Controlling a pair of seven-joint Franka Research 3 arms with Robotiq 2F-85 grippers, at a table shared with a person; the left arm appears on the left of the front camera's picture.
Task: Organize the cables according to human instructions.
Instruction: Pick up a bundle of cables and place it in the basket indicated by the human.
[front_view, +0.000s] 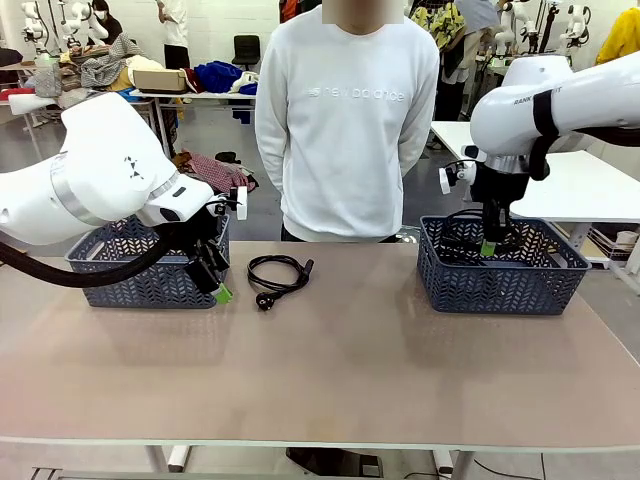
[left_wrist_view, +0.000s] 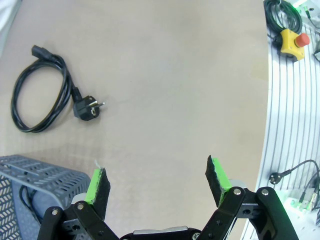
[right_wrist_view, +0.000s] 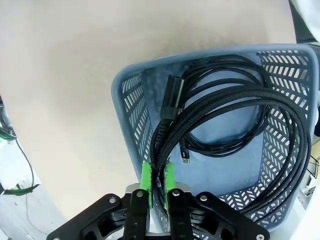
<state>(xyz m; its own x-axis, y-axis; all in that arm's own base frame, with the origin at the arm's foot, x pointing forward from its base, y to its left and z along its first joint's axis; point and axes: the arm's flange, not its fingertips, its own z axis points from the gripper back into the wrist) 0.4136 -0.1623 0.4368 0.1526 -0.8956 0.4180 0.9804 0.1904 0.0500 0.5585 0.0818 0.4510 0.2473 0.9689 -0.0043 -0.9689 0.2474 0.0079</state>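
We found the right gripper (right_wrist_view: 158, 184) clamped on a braided cable (right_wrist_view: 235, 97) at the right basket (front_view: 545, 285). Its green pads (right_wrist_view: 146, 180) pinched several strands of the coil together, just above the basket's near wall. The rest of that coil lay inside the basket, looping round its floor. A thinner cable (right_wrist_view: 225, 149) ending in a small connector lay within the loop.

The left gripper (left_wrist_view: 157, 182) hung with its jaws wide apart and nothing between them, well above the table (front_view: 350, 370) and just beside the left basket (front_view: 130, 285). In the left wrist view we made out a dark cord (left_wrist_view: 26, 200) through that basket's wall, though we could not tell what kind it was.

One more cable (front_view: 278, 273) lay loose on the table between the two baskets — nearer the left one and clear of both grippers. It was wound in a loose coil, with a chunky round plug at one end and a block connector at the other.

A person (front_view: 345, 130) stood at the far side of the table, behind the coil, with arms held back.
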